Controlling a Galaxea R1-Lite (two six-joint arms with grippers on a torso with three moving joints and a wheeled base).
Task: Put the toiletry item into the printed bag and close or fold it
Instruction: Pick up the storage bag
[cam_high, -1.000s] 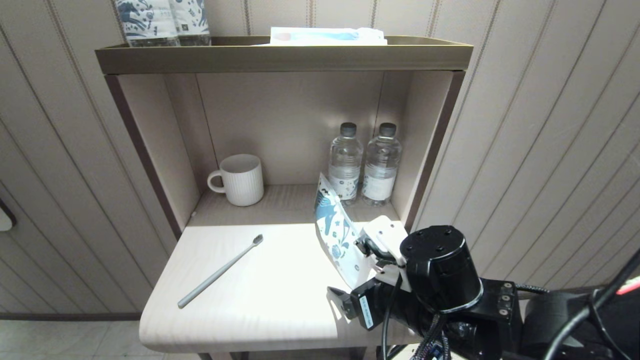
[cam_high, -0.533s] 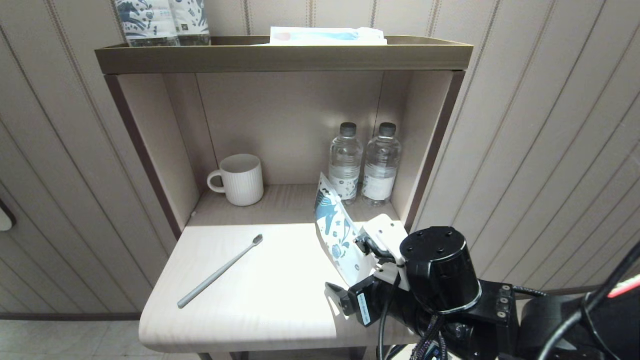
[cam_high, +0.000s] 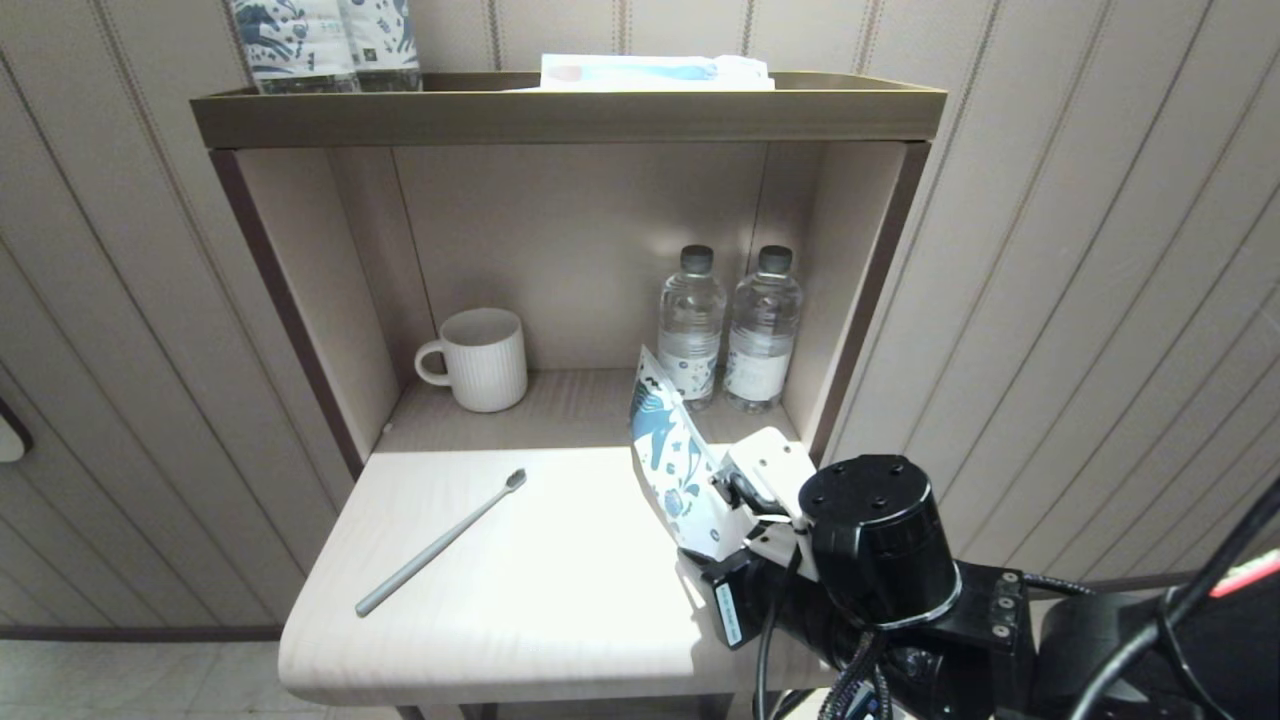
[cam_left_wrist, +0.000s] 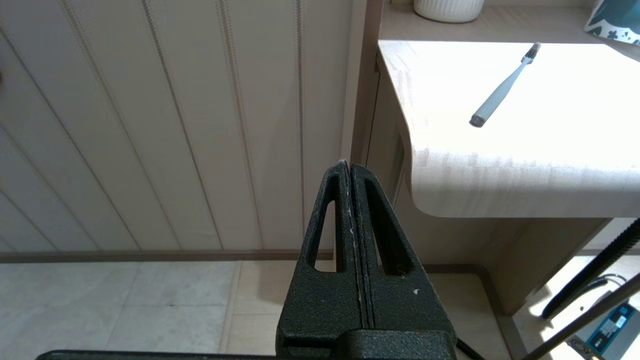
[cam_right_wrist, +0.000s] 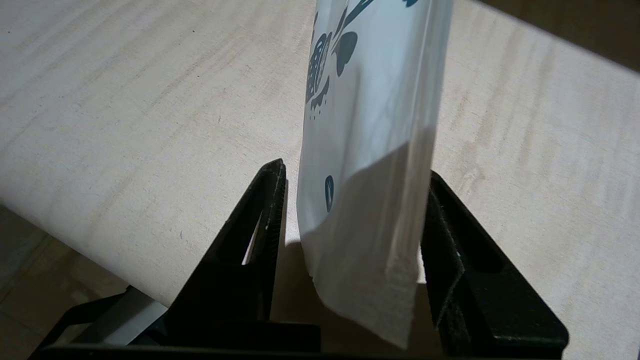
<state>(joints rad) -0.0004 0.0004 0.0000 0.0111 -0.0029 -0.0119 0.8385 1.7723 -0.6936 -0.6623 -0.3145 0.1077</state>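
Observation:
The grey toothbrush (cam_high: 440, 543) lies diagonally on the left part of the pale tabletop (cam_high: 480, 660), bristle head pointing toward the shelf; it also shows in the left wrist view (cam_left_wrist: 502, 87). The printed bag (cam_high: 665, 450) stands tilted on edge at the table's right side, blue horse print facing left. My right gripper (cam_high: 712, 525) is open around the bag's lower end (cam_right_wrist: 370, 125). One finger (cam_right_wrist: 440, 210) is against the bag's edge and the other (cam_right_wrist: 272, 200) stands a small gap away. My left gripper (cam_left_wrist: 347, 165) is shut and empty, low beside the table's left front corner, above the floor.
A white ribbed mug (cam_high: 480, 358) and two clear water bottles (cam_high: 690, 325) (cam_high: 763, 325) stand in the shelf recess behind the table. The recess's right wall (cam_high: 860, 300) is close to the bag. Upright printed packs (cam_high: 320, 40) sit on the top tray (cam_high: 560, 110).
The right gripper's fingers have narrowed around the bag's lower end, the outer finger moving in toward it. The toothbrush and bag have stayed where they were.

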